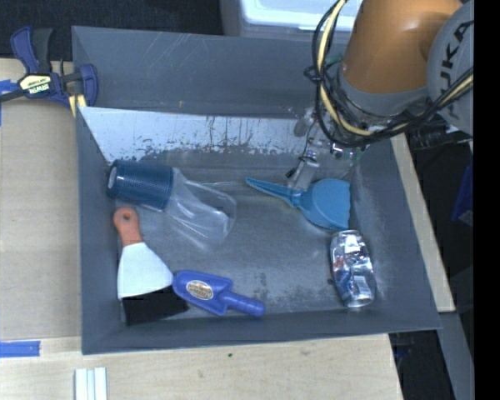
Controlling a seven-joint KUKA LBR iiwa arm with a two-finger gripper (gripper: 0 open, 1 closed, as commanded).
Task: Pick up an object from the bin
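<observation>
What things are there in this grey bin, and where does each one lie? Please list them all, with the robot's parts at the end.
blue plastic funnel with a long spout: one, blue, right of the middle, spout pointing left
crushed metal can: one, silver with blue, front right
dark blue plastic cup: one, dark blue, on its side at the back left
transparent plastic cup: one, clear, on its side just right of the blue cup
flat brush with an orange handle: one, orange, white and black, front left corner
blue plastic tool with a round label: one, blue, front, right of the brush
grey metal bin: one, grey, holding all these
gripper: one, metal, over the funnel's spout
orange cover: one, orange, upper right, with cables around it
</observation>
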